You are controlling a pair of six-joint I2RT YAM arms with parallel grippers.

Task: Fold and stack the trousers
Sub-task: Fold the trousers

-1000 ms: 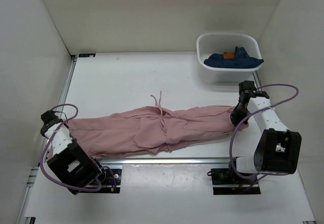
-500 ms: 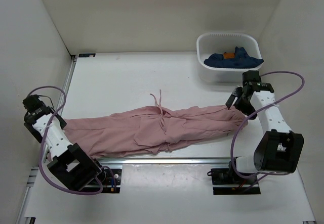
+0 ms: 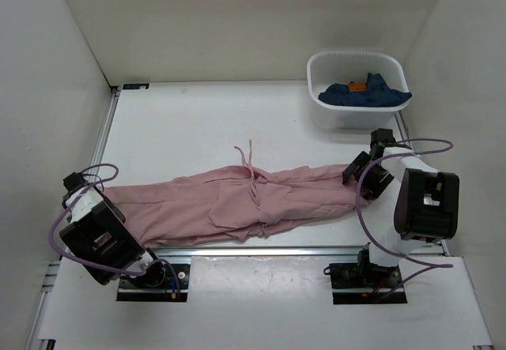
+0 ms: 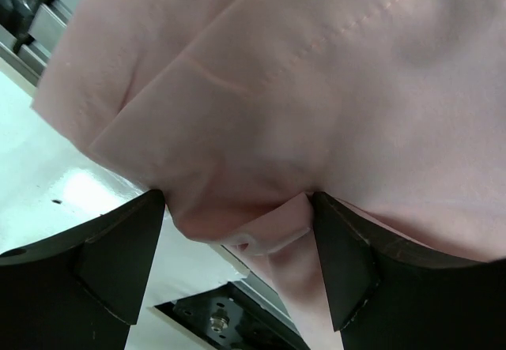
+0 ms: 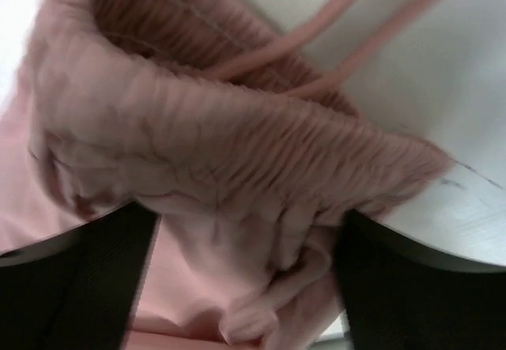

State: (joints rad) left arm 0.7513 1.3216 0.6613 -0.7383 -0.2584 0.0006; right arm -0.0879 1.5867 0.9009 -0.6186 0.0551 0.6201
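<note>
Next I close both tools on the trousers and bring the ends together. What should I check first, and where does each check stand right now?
1. left tool open, cloth end between its fingers: ok.
2. right tool open, gathered cloth end between its fingers: ok.
3. trousers stretched out along the near side of the table: ok, though wrinkled.
4. drawstrings tucked in: not ok, they lie loose and one trails onto the table.
5. Every fabric layer within both grips: cannot tell.

No legible text, label or number appears in any view. The orange tag (image 3: pixel 357 86) on the navy garment (image 3: pixel 371 95) is unreadable.
</note>
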